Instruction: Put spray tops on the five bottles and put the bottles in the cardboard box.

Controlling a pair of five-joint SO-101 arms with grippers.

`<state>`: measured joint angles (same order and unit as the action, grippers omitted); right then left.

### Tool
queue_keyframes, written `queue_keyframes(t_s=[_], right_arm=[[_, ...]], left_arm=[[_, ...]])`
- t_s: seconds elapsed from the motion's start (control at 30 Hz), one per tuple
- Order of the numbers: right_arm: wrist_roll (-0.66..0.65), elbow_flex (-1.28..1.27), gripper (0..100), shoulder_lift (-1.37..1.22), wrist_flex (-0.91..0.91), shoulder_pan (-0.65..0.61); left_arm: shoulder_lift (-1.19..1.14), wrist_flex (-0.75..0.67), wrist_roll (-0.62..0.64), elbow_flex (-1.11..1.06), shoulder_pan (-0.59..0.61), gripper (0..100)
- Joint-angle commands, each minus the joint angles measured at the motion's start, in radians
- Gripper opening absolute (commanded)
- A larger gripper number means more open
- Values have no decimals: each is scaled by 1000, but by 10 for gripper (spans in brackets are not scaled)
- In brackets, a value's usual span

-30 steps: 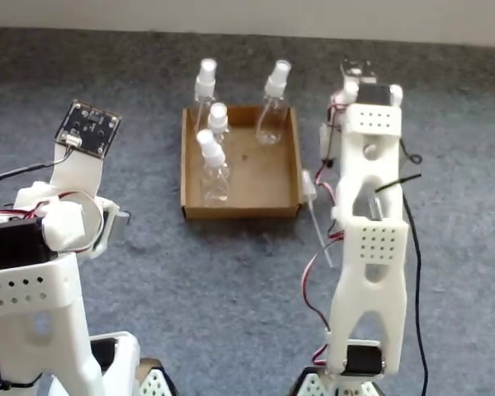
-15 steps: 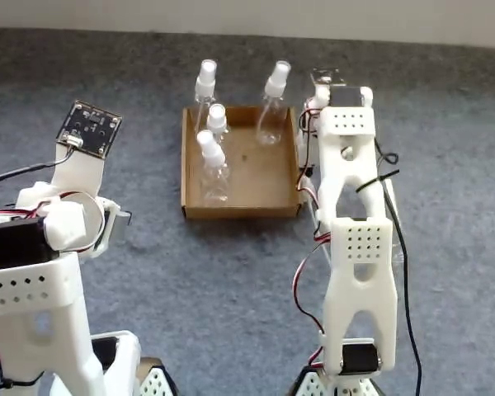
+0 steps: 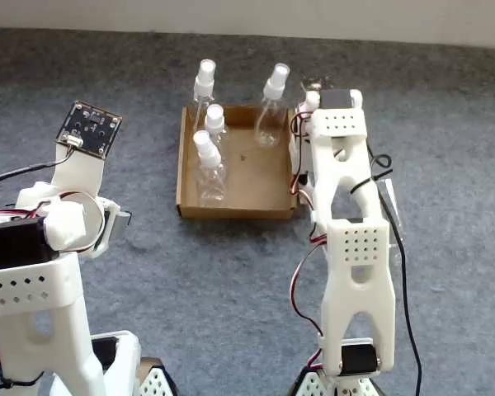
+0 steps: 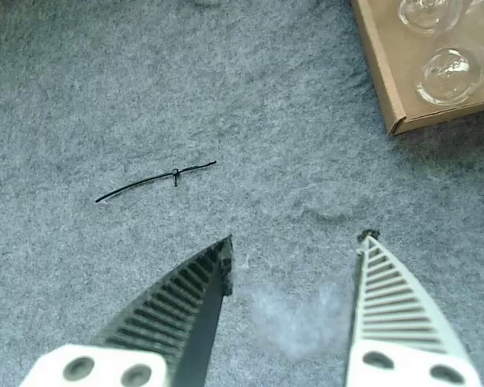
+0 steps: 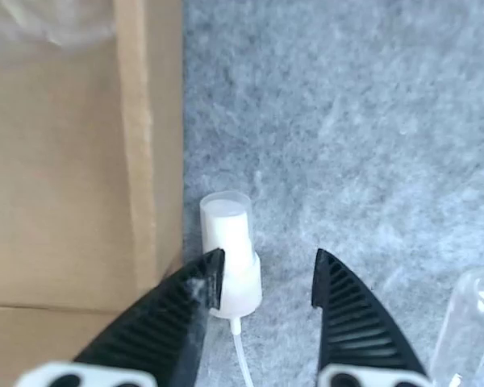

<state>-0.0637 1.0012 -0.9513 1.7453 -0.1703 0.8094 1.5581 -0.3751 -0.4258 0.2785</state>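
Note:
The cardboard box (image 3: pixel 184 169) holds several clear bottles with white spray tops (image 3: pixel 206 148), all standing upright. A loose white spray top (image 5: pixel 230 250) with its thin dip tube lies on the carpet right beside the box wall (image 5: pixel 137 161). My right gripper (image 5: pixel 268 270) is open just above it, one finger on each side. A clear bottle without a top (image 5: pixel 468 322) lies close by, and in the high view it (image 3: pixel 393 216) shows past the right arm. My left gripper (image 4: pixel 297 242) hangs open over bare carpet, near a corner of the box (image 4: pixel 387 89).
A thin black tie (image 4: pixel 157 179) lies on the grey carpet in front of the left gripper. The right arm (image 3: pixel 346 190) stretches along the box's right side. Open carpet lies in front of the box.
The right arm has swung left to the box's right edge and now covers the loose spray top. The box has shifted slightly left. The left arm has stayed still.

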Motion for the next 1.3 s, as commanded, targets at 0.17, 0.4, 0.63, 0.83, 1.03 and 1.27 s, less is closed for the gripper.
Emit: queue_keyframes(t_s=[0.17, 0.4, 0.63, 0.83, 1.03, 1.27], right_arm=[[5, -102, 160, 44, -50, 10], [2, -102, 159, 44, -42, 96], [0, -104, 159, 44, -1, 90], [8, -93, 159, 54, 2, 79], [8, -5, 159, 131, 19, 71], [2, -62, 159, 151, 21, 18]], left_arm=[[-2, -11, 6, 5, 16, 234], [-2, -11, 8, 5, 15, 234], [-2, -11, 11, 5, 12, 234], [-2, -11, 9, 5, 16, 235], [-2, -12, 8, 5, 16, 235], [-2, -14, 8, 5, 16, 235]])
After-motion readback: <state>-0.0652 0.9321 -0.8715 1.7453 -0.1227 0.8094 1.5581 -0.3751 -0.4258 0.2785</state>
